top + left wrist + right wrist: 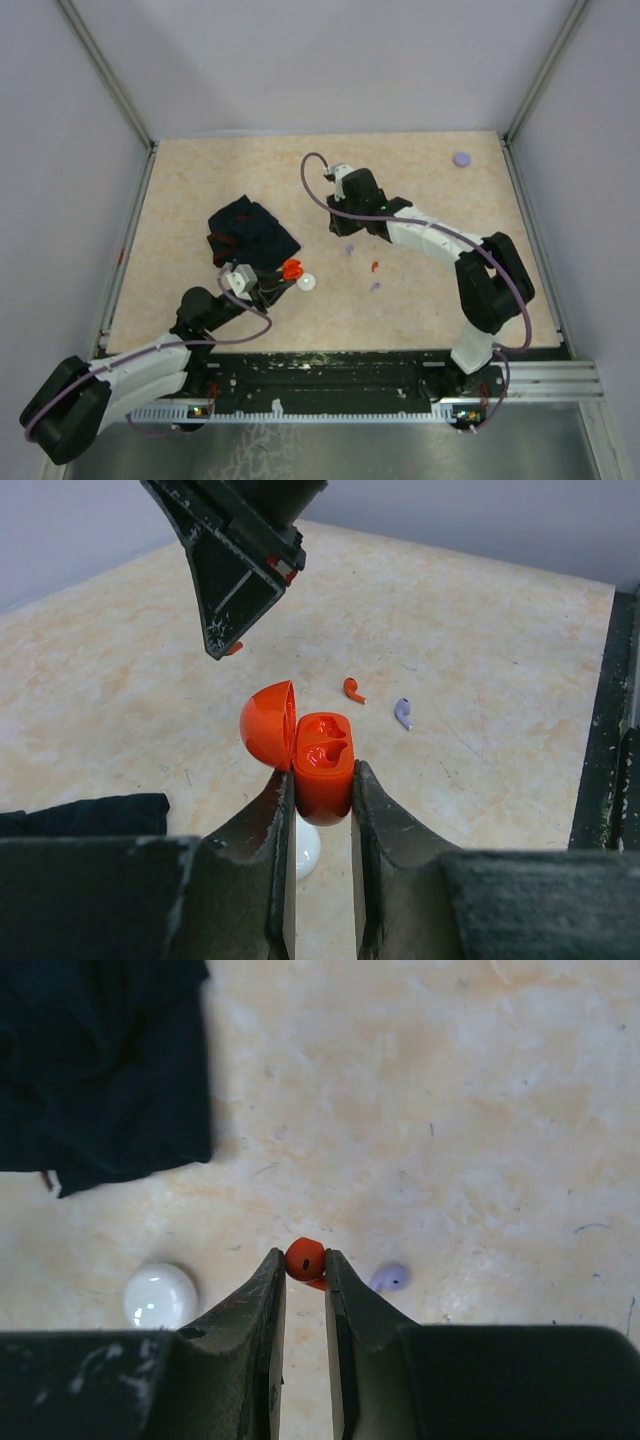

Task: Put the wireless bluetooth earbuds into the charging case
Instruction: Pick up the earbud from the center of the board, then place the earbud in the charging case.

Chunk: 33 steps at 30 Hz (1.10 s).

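Here, 1 red earbud [305,1257] is pinched between the fingertips of the right gripper [304,1266]. Its jaws are drawn narrow around the bud, up above the table [200,180]. A second red earbud [353,690] lies loose on the surface, with 1 lavender earbud [403,714] near it. Another lavender bud [350,249] lies a little farther back, below the right wrist in the top view.

The red charging case [322,765] sits just left of these pieces, clamped by its lower body between the fingers of the left gripper [320,790], which is closed tight on it. The lid is swung open to the left in the left wrist view, and the 2 wells face up. Their glossy red insides are empty.

A white round piece [305,848] rests on the table just beside and below the held case. A crumpled dark cloth [250,235] lies behind the left gripper. A small purple disc [461,158] sits well apart in the far right corner.
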Tool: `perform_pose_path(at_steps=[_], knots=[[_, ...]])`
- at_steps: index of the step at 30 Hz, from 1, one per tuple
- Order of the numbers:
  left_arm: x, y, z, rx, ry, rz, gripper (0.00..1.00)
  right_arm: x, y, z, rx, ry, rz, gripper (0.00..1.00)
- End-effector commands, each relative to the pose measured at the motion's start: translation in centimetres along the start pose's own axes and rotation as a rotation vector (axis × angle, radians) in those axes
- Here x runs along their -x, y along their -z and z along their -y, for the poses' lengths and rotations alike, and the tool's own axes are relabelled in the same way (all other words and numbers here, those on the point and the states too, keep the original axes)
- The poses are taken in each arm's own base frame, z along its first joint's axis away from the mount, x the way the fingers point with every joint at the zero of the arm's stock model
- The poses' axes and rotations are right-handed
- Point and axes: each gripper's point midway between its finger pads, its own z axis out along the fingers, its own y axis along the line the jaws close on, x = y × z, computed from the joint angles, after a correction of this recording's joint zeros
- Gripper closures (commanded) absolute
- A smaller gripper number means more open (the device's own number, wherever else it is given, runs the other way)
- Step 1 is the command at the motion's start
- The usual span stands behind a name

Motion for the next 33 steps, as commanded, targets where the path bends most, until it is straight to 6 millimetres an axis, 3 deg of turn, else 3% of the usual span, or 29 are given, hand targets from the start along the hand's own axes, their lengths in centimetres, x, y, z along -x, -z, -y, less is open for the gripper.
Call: perform_pose_path(at_steps=[1, 12, 21, 33], knots=[[1.9, 0.1, 0.4, -0.012, 0.002, 0.096, 1.0, 4.5, 4.2, -3.3, 0.164, -0.029, 0.172, 0.83], [4.6, -0.4, 0.1, -0.009, -0.032, 0.209, 1.0, 6.8, 11.2, -8.9, 0.473, -0.09, 0.312, 0.85], [6.0, -1.0, -0.3, -0.003, -0.089, 0.296, 1.0, 7.1, 15.7, -11.7, 0.657, -0.126, 0.373, 0.86], [7.8, -2.8, 0.6, -0.093, -0.113, 0.381, 1.0, 6.3, 18.7, -14.6, 0.877, -0.13, 0.391, 0.86]])
